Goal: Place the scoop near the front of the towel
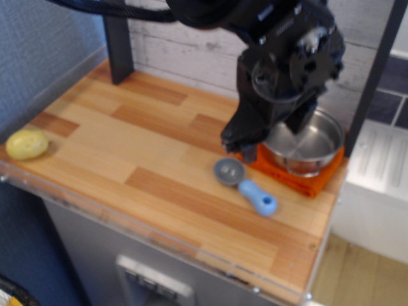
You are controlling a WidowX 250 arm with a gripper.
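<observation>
The scoop, round grey bowl and chunky blue handle, lies flat on the wood-grain desk just in front of the textured orange towel. A shiny steel pot sits on the towel. The gripper hangs above the towel's edge, holding nothing; its jaws are too blurred to tell whether they are spread.

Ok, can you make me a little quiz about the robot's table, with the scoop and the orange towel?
1. True or false: the scoop lies on the wooden table, not held by the gripper.
2. What sits on the towel? A) the pot B) a cup C) a banana
3. Fill in: the yellow potato is near the table's ____ edge.

Key: 1 true; 2 A; 3 left
</observation>
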